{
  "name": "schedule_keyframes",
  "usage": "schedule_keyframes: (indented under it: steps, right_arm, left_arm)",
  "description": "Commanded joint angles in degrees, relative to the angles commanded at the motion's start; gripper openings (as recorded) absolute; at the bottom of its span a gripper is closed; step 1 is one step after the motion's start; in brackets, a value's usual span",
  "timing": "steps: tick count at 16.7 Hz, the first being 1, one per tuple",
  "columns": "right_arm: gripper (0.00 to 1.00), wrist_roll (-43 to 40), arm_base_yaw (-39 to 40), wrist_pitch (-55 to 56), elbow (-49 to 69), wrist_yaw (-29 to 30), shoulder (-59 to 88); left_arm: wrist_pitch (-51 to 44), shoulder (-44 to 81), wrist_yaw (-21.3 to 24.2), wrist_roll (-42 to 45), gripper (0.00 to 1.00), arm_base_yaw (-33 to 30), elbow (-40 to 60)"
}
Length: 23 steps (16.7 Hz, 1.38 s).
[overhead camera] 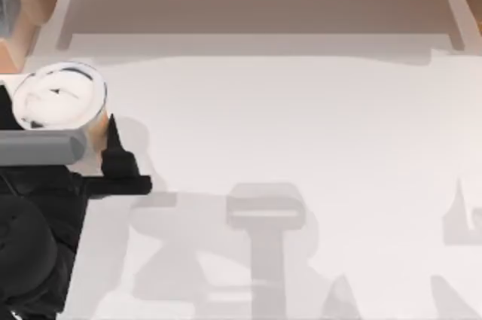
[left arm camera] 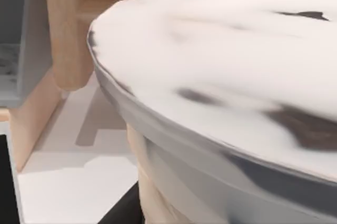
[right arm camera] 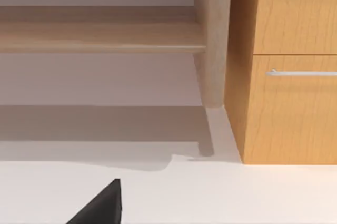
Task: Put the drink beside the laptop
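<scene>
The drink (overhead camera: pixel 60 96), white-lidded with a pale tan side, stands at the table's (overhead camera: pixel 301 124) far left edge. The left gripper (overhead camera: pixel 90 139) closes around the drink from below in the top view; the right gripper's finger state cannot be told.

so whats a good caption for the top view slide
Left pincer at the drink near the table's left edge, with a grey part of the arm right beside it.

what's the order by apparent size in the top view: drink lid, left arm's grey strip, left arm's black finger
1. drink: its white lid looks largest, though it stands taller, nearer the camera.
2. left arm: a grey strip, cut off at the view's left edge.
3. left gripper: its visible finger looks smallest.
</scene>
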Motion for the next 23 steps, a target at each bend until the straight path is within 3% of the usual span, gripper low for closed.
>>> schedule_keyframes:
  steps: [7,16,23]
  right_arm:
    - [1.0,0.0,0.0,0.0,0.0,0.0,0.0]
    - [1.0,0.0,0.0,0.0,0.0,0.0,0.0]
    - [1.0,0.0,0.0,0.0,0.0,0.0,0.0]
  left_arm:
    - [-1.1,-5.4,0.4,0.1,0.0,0.2,-7.3]
    - [-0.2,-4.6,0.6,0.2,0.0,0.2,-6.9]
    - [7.0,-0.2,2.2,-0.1,0.0,0.9,-4.9]
